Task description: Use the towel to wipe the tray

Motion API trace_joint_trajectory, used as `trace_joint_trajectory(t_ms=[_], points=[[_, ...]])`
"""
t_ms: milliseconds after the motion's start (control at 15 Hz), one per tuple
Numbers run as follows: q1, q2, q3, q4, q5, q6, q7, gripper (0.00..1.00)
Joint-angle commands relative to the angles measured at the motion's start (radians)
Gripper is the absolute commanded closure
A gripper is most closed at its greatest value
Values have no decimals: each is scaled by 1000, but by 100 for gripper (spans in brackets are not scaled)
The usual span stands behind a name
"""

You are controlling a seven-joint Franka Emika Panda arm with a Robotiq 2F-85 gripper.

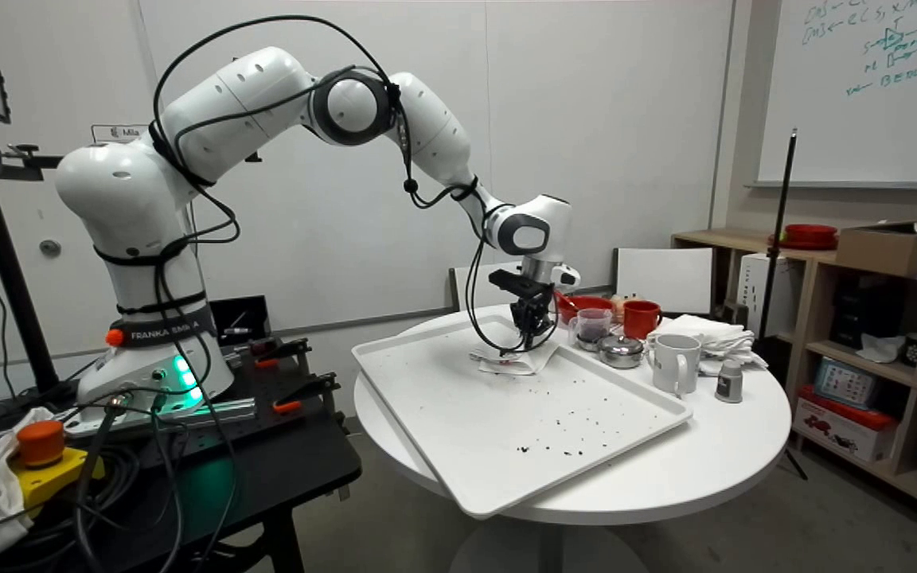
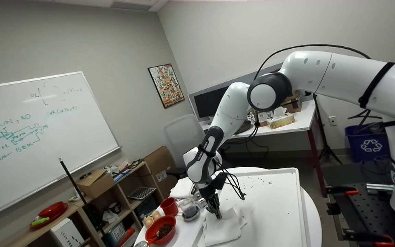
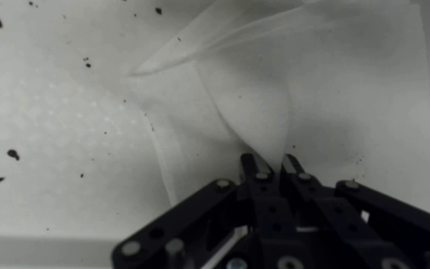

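A pale wall (image 1: 610,119) and a whiteboard (image 1: 864,119) form the background in an exterior view. A large white tray (image 1: 466,454) lies flat on a round white bench (image 1: 725,458), its near corner projecting past the bench's edge; dark specks (image 1: 524,450) are scattered mainly over the near portion. The robot arm (image 1: 431,127) arches over, and its hand (image 1: 529,341) points downward at the towel (image 1: 536,363), a small white cloth with faint reddish marks, which rests creased on the tray's far portion. Beyond the tray's rim stand a glass cup (image 1: 592,326), a red mug (image 1: 641,319), a lidded metal dish (image 1: 620,352), a white mug (image 1: 674,366) and a small grey bottle (image 1: 729,383), near a folded white stack (image 1: 701,333).

In an exterior view, a framed picture (image 2: 166,85) hangs on the wall, and the towel lies partly spread just beside the rim, with the hand's tip touching it. Across that rim, a red bowl (image 2: 153,229) with dark contents (image 2: 165,231) stands on the bench near the red mug.

In the wrist view, the hand's two fingers (image 3: 248,165) stand close together, a raised fold of the towel pinched between their tips. The remaining cloth spreads around them in loose creases. Specks lie on the bare tray to the left.
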Motion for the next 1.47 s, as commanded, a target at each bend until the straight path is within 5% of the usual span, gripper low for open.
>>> trace_joint_trajectory(t_ms=[0, 733, 1400], points=[[9, 7, -17, 10, 33, -20, 68, 93], [-33, 7, -107, -18, 87, 5, 276, 93], [-199, 28, -161, 42, 222, 0, 382, 93]])
